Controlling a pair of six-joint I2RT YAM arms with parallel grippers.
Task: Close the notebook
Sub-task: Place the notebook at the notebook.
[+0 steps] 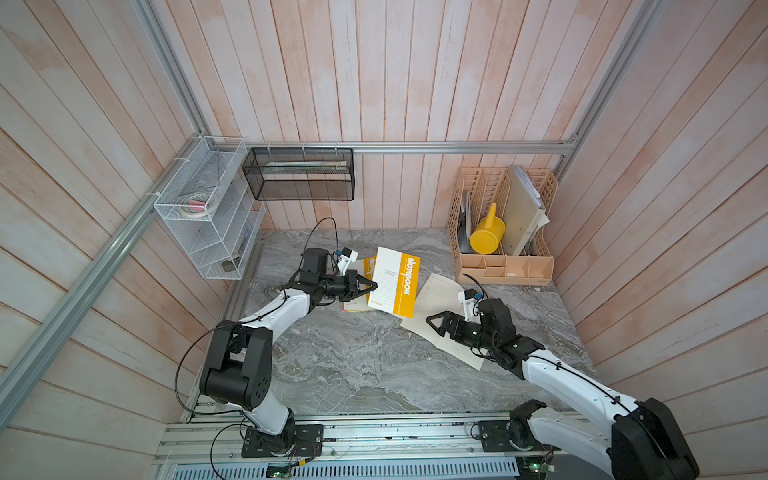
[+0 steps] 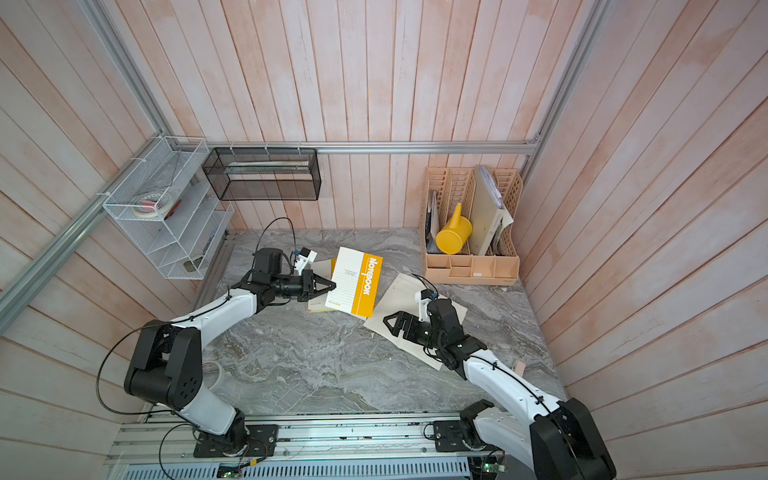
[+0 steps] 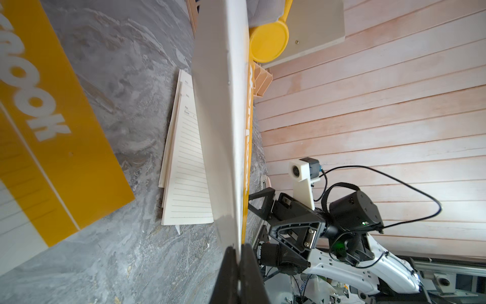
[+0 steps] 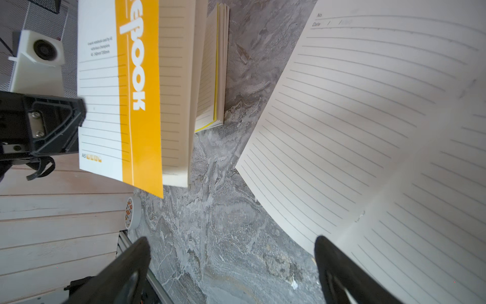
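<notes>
Left wrist view: we see the left gripper (image 3: pixel 239 247) pinched tight on the edge of the whole yellow-and-white paper notebook (image 1: pixel 395 282), cover and pages together. The thin notebook stands edge-on between the two black fingers with no gap showing. In both top views that notebook hangs raised and tilted, printed side up, over the middle of the grey marble counter (image 1: pixel 353 365), nearer its back edge than its front.

The right wrist view shows a sheaf of lined pages hanging behind the cover, clear of the marble, and a block of pages with a yellow edge (image 4: pixel 213 79) lying flat just beyond. A yellow printed cover (image 3: pixel 60 131) shows beside them; we cannot tell whether it belongs to the same notebook the left gripper holds.

The right gripper (image 4: pixel 231 241) hangs with its jaws wide apart and nothing between them. It is over the edge of a cream lined open book (image 4: pixel 368 118) spread flat toward the counter's right edge, in front of the beige plastic desk organiser (image 1: pixel 505 266) in the back right corner.

We judge the closing not yet begun. A whole notebook is gripped and lifted, its cover already over its pages. Setting it down and then closing the open cream book remain. The cream book is the one meant, and nothing there is done.
</notes>
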